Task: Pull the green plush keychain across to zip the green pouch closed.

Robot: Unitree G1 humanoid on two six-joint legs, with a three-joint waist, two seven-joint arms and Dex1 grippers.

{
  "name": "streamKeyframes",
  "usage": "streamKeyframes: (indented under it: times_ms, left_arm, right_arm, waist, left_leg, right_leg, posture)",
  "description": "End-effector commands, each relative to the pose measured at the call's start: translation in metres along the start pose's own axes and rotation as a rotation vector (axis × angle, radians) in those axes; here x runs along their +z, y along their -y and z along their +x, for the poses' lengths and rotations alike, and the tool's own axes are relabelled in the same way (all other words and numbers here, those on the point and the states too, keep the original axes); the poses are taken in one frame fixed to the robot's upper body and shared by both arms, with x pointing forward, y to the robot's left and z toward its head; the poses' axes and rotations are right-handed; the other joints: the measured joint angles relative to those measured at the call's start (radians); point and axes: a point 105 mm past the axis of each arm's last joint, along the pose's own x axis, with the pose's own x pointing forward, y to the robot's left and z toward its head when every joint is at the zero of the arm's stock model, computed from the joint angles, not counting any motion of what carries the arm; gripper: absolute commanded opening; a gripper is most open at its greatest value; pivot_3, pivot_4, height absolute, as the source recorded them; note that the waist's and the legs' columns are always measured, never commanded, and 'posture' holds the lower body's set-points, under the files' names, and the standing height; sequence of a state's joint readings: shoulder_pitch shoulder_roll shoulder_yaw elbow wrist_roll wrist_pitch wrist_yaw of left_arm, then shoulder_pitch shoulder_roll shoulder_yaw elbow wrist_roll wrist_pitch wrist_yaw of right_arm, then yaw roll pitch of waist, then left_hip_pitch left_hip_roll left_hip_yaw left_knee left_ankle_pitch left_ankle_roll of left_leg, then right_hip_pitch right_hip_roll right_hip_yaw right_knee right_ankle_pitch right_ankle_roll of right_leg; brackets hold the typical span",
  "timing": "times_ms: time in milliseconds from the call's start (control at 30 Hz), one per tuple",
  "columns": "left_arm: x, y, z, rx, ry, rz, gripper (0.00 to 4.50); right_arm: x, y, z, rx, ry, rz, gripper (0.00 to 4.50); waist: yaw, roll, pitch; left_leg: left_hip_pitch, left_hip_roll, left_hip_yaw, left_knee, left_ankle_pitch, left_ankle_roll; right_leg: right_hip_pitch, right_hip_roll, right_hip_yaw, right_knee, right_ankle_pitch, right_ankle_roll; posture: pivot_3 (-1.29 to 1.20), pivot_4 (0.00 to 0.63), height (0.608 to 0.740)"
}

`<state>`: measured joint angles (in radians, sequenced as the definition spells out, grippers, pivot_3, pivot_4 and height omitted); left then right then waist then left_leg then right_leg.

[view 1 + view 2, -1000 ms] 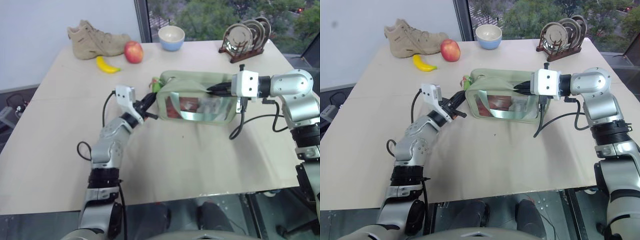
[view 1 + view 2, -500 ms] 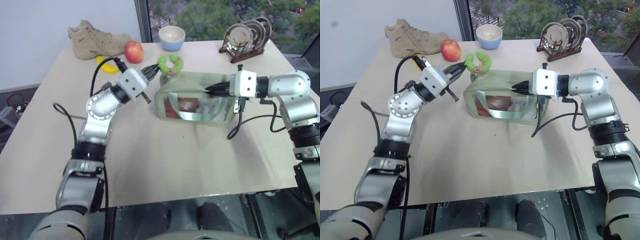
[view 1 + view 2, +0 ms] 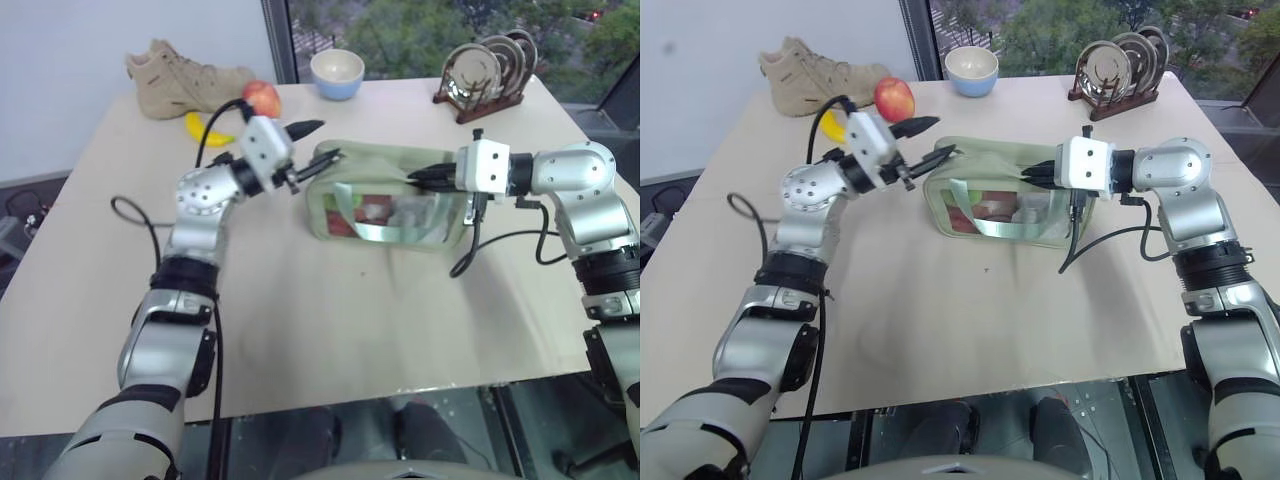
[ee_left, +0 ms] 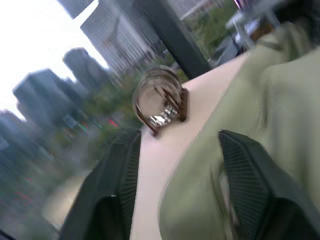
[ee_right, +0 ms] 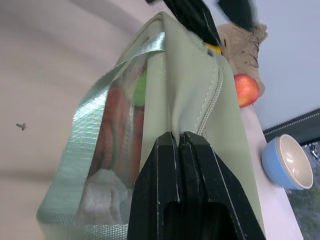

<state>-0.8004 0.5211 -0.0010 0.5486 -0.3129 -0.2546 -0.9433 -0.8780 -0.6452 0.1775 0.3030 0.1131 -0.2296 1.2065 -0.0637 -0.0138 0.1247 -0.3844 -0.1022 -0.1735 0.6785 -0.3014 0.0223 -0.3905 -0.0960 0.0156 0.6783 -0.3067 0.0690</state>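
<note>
My left gripper (image 3: 304, 152) has just opened and lifted away empty, keychain released, now showing through the pouch's clear window. My right gripper (image 3: 418, 176) stays pinched on the green pouch (image 3: 385, 205) mid-table; zipping isn't done.

No legible text, label, brand, number or sign anywhere: none on pouch (image 3: 385, 195), boot (image 3: 180, 75), bowl (image 3: 336, 73) or rack (image 3: 488, 72).

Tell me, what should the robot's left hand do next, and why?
Probably lower the left gripper onto the pouch's left end to get a grip there: its jaws stand open and empty just above that end, while the right gripper pinches the pouch's top, steadying it.
</note>
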Motion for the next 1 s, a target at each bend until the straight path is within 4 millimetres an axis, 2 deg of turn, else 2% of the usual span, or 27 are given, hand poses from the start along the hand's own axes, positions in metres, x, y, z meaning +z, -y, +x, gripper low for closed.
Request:
streamKeyframes:
  times_ms: [33, 167, 300, 400, 700, 1000]
  left_arm:
    - [0.012, -0.006, -0.028, 0.010, 0.050, -0.181, 2.36]
    - [-0.001, 0.012, -0.047, -0.025, -0.004, -0.238, 2.36]
    - [-0.015, 0.042, -0.047, -0.073, -0.025, -0.263, 2.36]
    - [-0.022, 0.051, -0.046, -0.081, -0.052, -0.273, 2.36]
    - [-0.036, 0.054, -0.031, -0.038, -0.094, -0.228, 2.36]
    - [-0.035, 0.048, -0.032, 0.004, -0.070, -0.262, 2.36]
  right_arm:
    - [0.007, 0.007, -0.007, -0.032, 0.008, -0.029, 0.00]
    - [0.007, 0.007, -0.008, -0.030, 0.009, -0.023, 0.00]
    - [0.009, 0.003, -0.007, -0.017, 0.015, -0.017, 0.00]
    - [0.009, 0.003, -0.007, -0.014, 0.014, -0.014, 0.00]
    - [0.012, 0.000, -0.006, -0.006, 0.018, -0.010, 0.00]
    - [0.013, -0.001, -0.007, -0.010, 0.016, -0.009, 0.00]
  waist:
    - [-0.006, 0.000, 0.000]
    - [-0.002, 0.000, 0.000]
    - [-0.002, 0.000, 0.000]
    - [-0.001, 0.000, 0.000]
    - [0.000, -0.001, -0.001]
    - [-0.001, -0.001, -0.001]
  left_leg:
    - [-0.001, 0.000, 0.000, 0.000, 0.000, 0.000]
    - [-0.002, 0.000, -0.001, -0.001, 0.000, 0.000]
    - [-0.001, -0.001, -0.001, 0.000, 0.000, 0.000]
    - [-0.001, -0.001, 0.000, 0.001, 0.000, 0.000]
    - [0.000, -0.001, 0.001, 0.003, 0.000, 0.000]
    - [0.000, -0.001, 0.001, 0.003, 0.000, 0.000]
  right_leg:
    - [-0.001, 0.000, 0.000, 0.000, 0.000, 0.000]
    - [-0.002, 0.000, -0.001, 0.000, 0.000, 0.000]
    - [-0.002, -0.001, -0.002, 0.000, 0.000, 0.000]
    - [-0.002, -0.001, -0.002, 0.000, 0.000, 0.000]
    - [-0.001, -0.001, -0.001, 0.000, 0.000, 0.000]
    - [-0.001, -0.001, 0.000, 0.000, 0.000, 0.000]
  posture:
    - [0.00, 0.150, 0.740]
    - [0.00, 0.150, 0.740]
    - [0.00, 0.150, 0.740]
    - [0.00, 0.150, 0.740]
    - [0.00, 0.150, 0.740]
    - [0.00, 0.150, 0.740]
